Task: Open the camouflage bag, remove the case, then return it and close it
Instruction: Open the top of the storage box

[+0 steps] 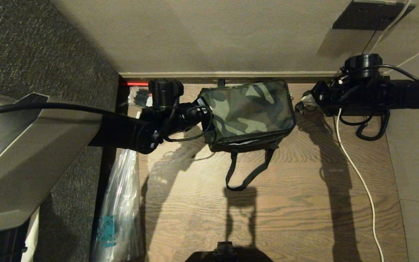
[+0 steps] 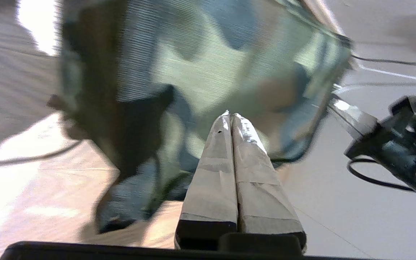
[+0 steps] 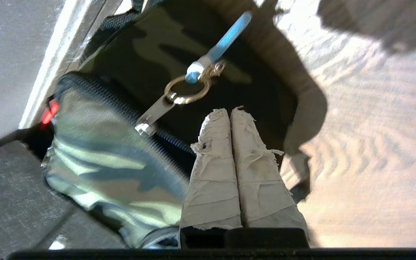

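Camouflage bag (image 1: pixel 247 111): green-patterned fabric, lid down, standing on the wood floor (image 1: pixel 286 203) close against the wall skirting; its black strap handle (image 1: pixel 247 171) trails toward the robot.
Case: not in view; judged to be inside the bag, since the lid is down.
Zipper pull (image 3: pixel 157 110): metal tab with a brass ring and a light-blue loop (image 3: pixel 226 38), lying on the bag's dark end panel, in the right wrist view.
Right gripper (image 3: pixel 226 112): taped fingers pressed together with nothing between them; tips sit just beside the brass ring, apart from the loop. No hold on the pull.
Left gripper (image 2: pixel 231 115): fingers closed on nothing, tips at the opposite end of the bag, against or very near the fabric; contact cannot be confirmed.
Step in hand (judgement): getting hold of the zipper pull to start opening; the zip teeth appear meshed along the visible run.
Method advice: part the right fingers, bring them over the blue loop or the ring, and close squarely on it, not on the fabric.
Method advice: draw along the line of the zip teeth, not away from the bag, so the slider does not bind at the corner.
Bracing: left gripper is best pressed on the far end to stop the soft bag sliding.
Risk: white cable (image 1: pixel 358 174) on the floor near the right arm could snag.
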### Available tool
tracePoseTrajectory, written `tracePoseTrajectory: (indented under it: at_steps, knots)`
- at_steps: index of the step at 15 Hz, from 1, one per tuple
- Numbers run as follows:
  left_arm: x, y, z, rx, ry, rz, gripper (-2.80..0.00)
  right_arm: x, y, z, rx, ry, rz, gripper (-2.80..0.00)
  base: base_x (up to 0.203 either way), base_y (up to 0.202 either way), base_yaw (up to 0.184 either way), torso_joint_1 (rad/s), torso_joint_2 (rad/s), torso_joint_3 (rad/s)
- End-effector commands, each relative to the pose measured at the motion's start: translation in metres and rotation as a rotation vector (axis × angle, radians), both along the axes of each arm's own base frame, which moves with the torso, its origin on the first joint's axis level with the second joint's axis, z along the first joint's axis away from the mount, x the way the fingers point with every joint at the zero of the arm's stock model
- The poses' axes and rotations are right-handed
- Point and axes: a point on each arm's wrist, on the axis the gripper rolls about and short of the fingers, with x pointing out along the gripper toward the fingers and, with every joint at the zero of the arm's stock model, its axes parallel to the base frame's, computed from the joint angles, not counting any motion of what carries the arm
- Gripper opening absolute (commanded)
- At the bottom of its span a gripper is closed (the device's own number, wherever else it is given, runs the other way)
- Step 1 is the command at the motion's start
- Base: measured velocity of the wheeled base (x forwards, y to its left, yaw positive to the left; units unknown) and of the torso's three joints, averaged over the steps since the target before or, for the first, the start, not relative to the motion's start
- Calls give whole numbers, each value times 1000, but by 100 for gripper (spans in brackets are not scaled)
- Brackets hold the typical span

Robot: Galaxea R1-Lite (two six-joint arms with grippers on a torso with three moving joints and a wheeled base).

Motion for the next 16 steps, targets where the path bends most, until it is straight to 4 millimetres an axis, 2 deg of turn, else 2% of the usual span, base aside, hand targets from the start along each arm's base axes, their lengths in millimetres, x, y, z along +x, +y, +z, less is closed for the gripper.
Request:
tracePoseTrajectory:
  at_steps: [1, 5, 9, 12, 14, 16]
  knots:
    - [12, 13, -11, 7, 20, 38, -280, 11, 0, -12, 3, -25, 0, -280, 0, 0, 0, 0, 0, 0]
    - [32, 15, -36, 28, 43, 63, -280, 21, 1, -24, 15, -49, 3, -280, 0, 0, 0, 0, 0, 0]
    - [57, 5, -72, 37, 65, 66, -280, 28, 7, -39, 81, -10, -2, -280, 0, 0, 0, 0, 0, 0]
    - [70, -1, -85, 31, 56, 65, -280, 30, 17, -43, 117, 8, 9, -280, 0, 0, 0, 0, 0, 0]
    - [71, -1, -89, 31, 65, 67, -280, 29, 31, -43, 168, 31, 20, -280, 0, 0, 0, 0, 0, 0]
    - [67, 1, -73, 20, 44, 70, -280, 28, 37, -43, 171, 33, 32, -280, 0, 0, 0, 0, 0, 0]
